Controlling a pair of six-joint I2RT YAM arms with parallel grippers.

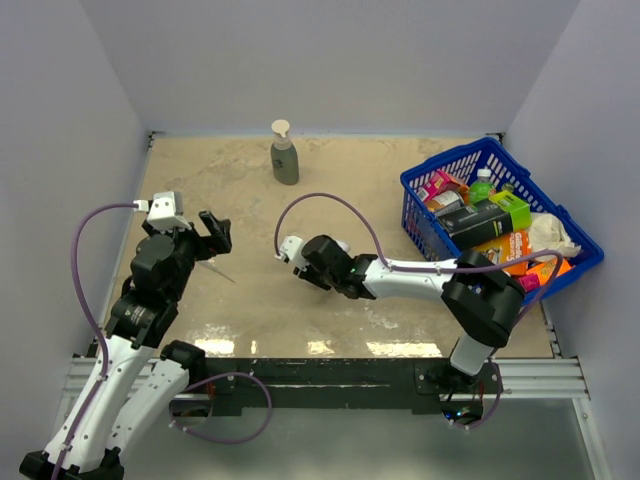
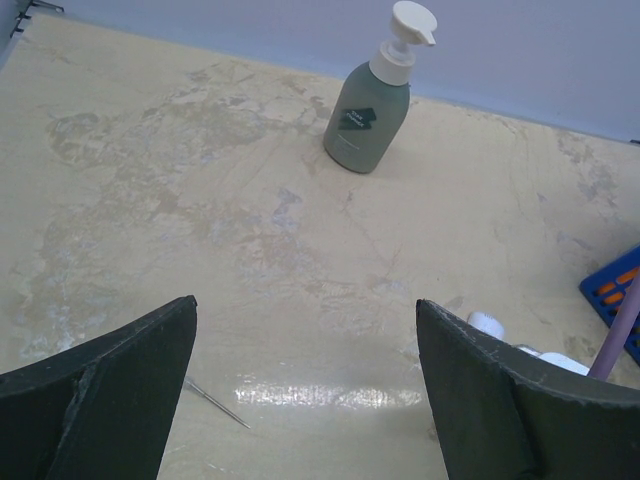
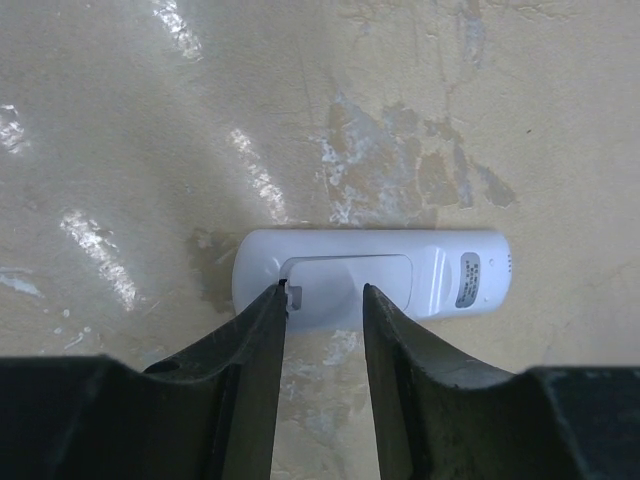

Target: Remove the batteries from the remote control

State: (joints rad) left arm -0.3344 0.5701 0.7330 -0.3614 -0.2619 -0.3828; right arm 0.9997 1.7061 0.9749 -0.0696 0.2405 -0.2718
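The remote control (image 3: pixel 400 275) lay flat on the table (image 3: pixel 150 120), back side up. Its length ran across my right wrist view, with the rounded end to the left and a small grey label near the right end. My right pincer (image 3: pixel 322 298) stood low at its near long side. Its two fingers (image 3: pixel 255 350) were a narrow way apart, with nothing clamped between them; in the gap I saw only the remote's near edge and a strip of table. The left fingertip sat at a small notch by the left end of the white back panel. The right fingertip met the near edge of that same panel, further toward the middle. I could not tell whether the tips pressed the plastic or stood just above it. The panel was in place over the recess, so the batteries were hidden from me.

From the top camera, my right arm lay stretched leftward across the middle of the table and covered the remote almost wholly.

My left pincer (image 2: pixel 305 303) hung above the left part of the table, well apart from the remote, its fingers spread wide and holding nothing. Below it lay a thin grey stick (image 2: pixel 215 400). A green soap bottle (image 2: pixel 370 110) stood upright near the far edge, and a blue basket (image 1: pixel 445 161) full of packages sat at the far right.
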